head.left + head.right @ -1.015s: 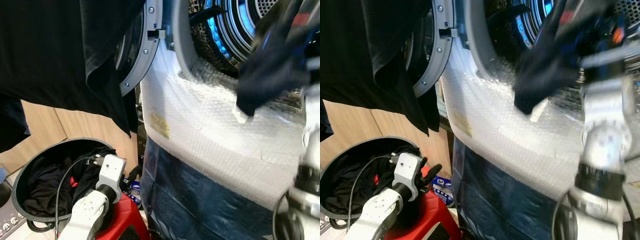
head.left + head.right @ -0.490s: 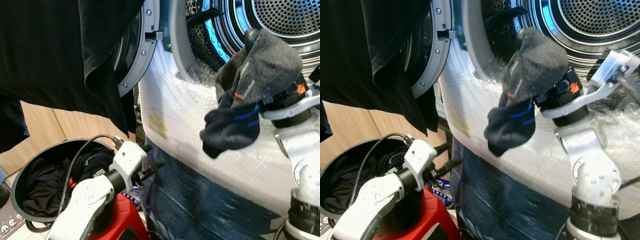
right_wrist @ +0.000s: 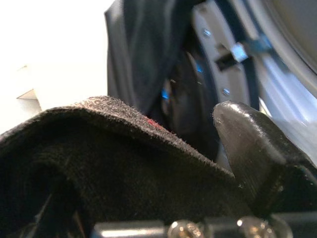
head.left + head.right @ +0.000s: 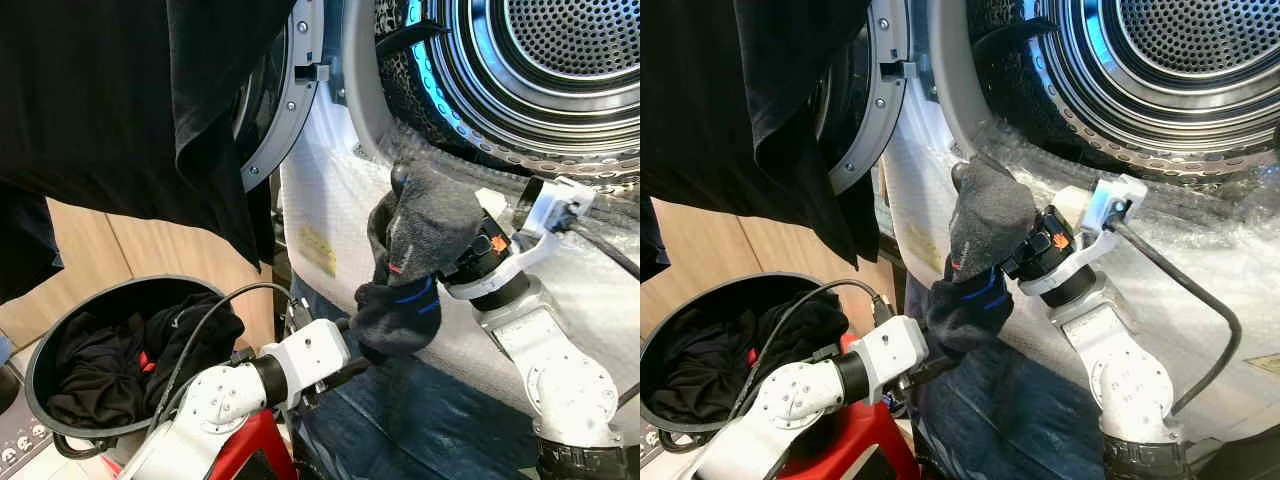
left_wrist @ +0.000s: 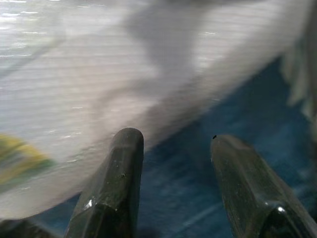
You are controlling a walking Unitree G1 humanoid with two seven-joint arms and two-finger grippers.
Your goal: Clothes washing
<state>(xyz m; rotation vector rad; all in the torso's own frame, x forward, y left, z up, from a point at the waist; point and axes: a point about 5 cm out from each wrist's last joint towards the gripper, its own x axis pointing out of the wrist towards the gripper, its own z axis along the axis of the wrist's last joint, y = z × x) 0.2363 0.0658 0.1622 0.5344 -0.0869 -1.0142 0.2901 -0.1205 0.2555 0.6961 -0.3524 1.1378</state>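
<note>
My right gripper: centre of the frame, in front of the washer, fingers apart, with a dark grey sock that drapes over one of them and hangs down
Sock: dark grey with a blue band and a small red mark, its toe end dangling toward the lower centre, just above my left gripper
My left gripper: lower centre in the head views, reaching toward the sock's hanging end; the two black fingers stand apart with nothing between them
Washer drum: upper right, door open, perforated steel inside with a blue glow along the rim
Washer front: wrapped in bubble wrap, with a blue sheet below it
Door ring: upper centre, grey, swung open to the left
Black garment: hangs across the upper left
Laundry basket: lower left, round and grey, holding dark clothes
Red stool: bottom edge, beneath my left arm
</note>
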